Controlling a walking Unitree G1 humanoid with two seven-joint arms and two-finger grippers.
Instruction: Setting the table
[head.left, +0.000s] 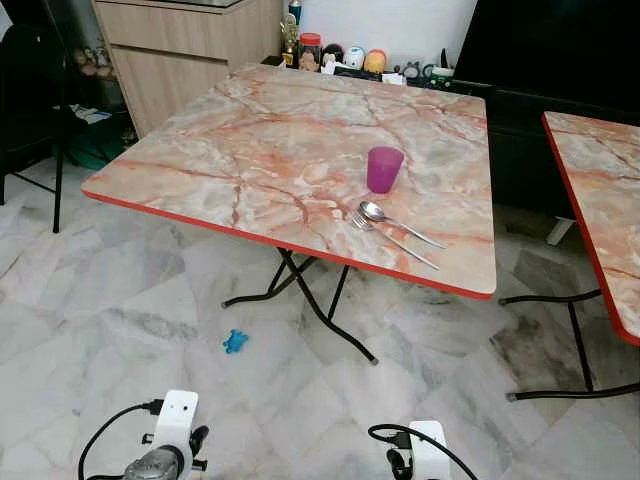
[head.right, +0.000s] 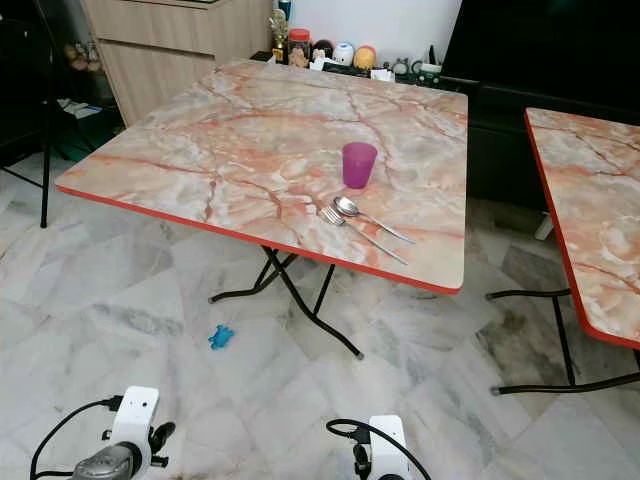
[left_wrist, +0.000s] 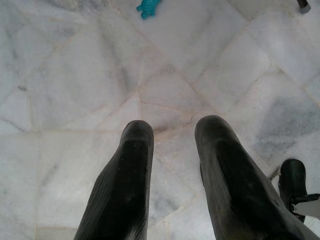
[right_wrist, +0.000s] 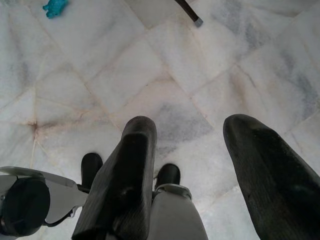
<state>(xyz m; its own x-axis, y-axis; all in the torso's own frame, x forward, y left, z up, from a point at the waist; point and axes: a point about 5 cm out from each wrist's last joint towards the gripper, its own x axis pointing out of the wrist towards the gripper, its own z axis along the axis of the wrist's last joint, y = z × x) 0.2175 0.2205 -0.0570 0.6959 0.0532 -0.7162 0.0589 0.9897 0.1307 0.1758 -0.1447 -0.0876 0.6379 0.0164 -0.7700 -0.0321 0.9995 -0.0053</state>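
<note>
Both grippers, left (left_wrist: 172, 137) and right (right_wrist: 197, 135), hang spread over the floor (head.left: 120, 300). On the marble-look table (head.left: 250, 150), a purple cup (head.left: 384, 168) stands upright near a spoon (head.left: 398, 222) and fork (head.left: 390, 240).

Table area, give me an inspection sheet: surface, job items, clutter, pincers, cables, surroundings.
Surface: marble-pattern table, red edge, folding black legs.
Job's things: purple cup upright near the right side; spoon and fork lying side by side in front of it.
Clutter: blue toy on the floor under the table.
Pincers: left pincer and right pincer open, empty, hanging over the floor.
Cables: black cable looped at each wrist.
Surroundings: second table at right, wooden cabinet, knick-knacks behind.
</note>
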